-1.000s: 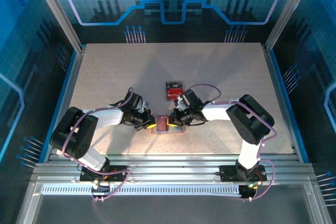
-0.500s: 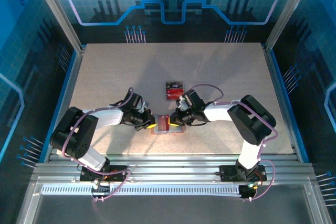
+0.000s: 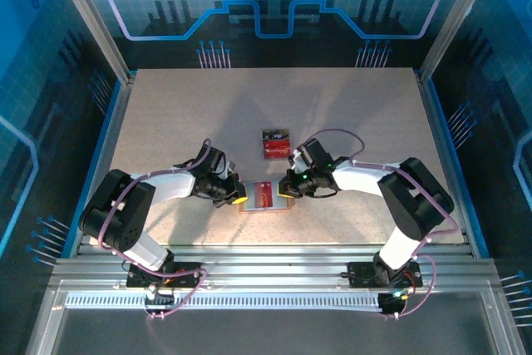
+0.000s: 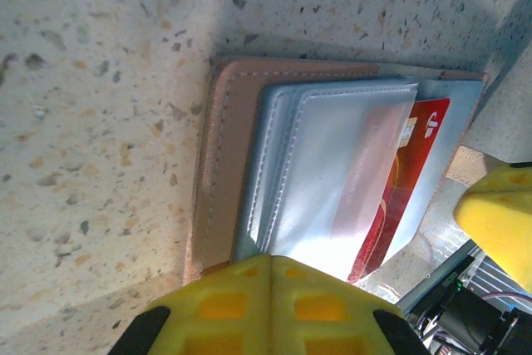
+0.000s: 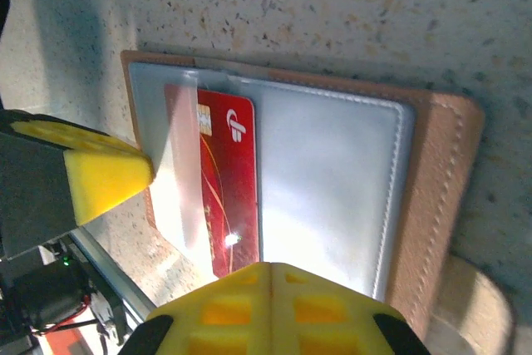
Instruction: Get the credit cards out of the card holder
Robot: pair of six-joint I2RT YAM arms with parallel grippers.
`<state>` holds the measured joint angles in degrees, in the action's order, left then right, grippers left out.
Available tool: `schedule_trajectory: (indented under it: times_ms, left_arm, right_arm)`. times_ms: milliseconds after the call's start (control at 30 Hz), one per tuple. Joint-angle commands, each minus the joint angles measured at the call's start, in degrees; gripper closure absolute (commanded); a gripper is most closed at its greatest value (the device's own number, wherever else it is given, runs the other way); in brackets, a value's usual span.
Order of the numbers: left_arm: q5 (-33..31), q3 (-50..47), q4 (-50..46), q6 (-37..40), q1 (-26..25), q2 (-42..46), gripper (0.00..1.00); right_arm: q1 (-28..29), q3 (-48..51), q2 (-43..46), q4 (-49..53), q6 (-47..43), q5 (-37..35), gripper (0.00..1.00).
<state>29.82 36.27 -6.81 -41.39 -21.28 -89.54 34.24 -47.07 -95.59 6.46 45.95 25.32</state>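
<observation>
The tan card holder (image 3: pixel 280 204) lies open and flat on the table between my two grippers. Its grey-blue inner faces (image 4: pixel 332 164) are turned up. A red credit card (image 5: pixel 226 180) sticks partly out of an inner sleeve, its red corner (image 4: pixel 420 147) showing in the left wrist view. My left gripper (image 4: pixel 270 265) is shut, its tips at the holder's left edge (image 3: pixel 239 200). My right gripper (image 5: pixel 271 270) is shut as well, at the holder's right side (image 3: pixel 288 192). Nothing shows between either pair of fingers.
A small red and dark card-like item (image 3: pixel 275 144) lies on the table just behind the holder. The metal rail (image 3: pixel 266 276) runs close along the near edge. Frame posts and blue walls bound the table (image 3: pixel 166 114).
The right arm has swung outward to the right and its gripper has backed off a little. The holder still lies flat, and the red card has shifted a little to the right.
</observation>
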Motion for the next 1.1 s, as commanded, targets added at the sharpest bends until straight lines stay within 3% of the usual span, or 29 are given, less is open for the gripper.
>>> schedule_trajectory:
  times_ms: [0, 167, 333, 667, 1067]
  left_arm:
    - [-1.02, 0.73, -2.93, 1.31, -0.39, 0.06, 1.0]
    - [-0.1, 0.62, -2.21, 0.5, -0.46, 0.72, 1.0]
    - [0.76, 3.12, -3.48, -0.42, -1.74, 3.42, 0.96]
    - [-1.71, 9.42, -6.37, 0.58, -6.9, -2.04, 0.96]
    - [-6.33, 10.46, -11.56, 4.52, -7.51, -4.77, 0.99]
  right_arm:
    - [-0.66, -2.3, 2.18, 7.26, -3.81, -2.59, 1.0]
    - [-0.6, -1.64, 0.64, 1.1, -1.13, 2.36, 0.99]
    - [-0.58, -0.74, -1.64, -5.4, 2.52, 5.51, 0.9]
    - [-0.59, -1.61, -4.45, -4.86, 1.95, 5.61, 0.81]
    - [-0.67, -1.25, -7.22, -7.86, 2.55, 7.76, 0.78]
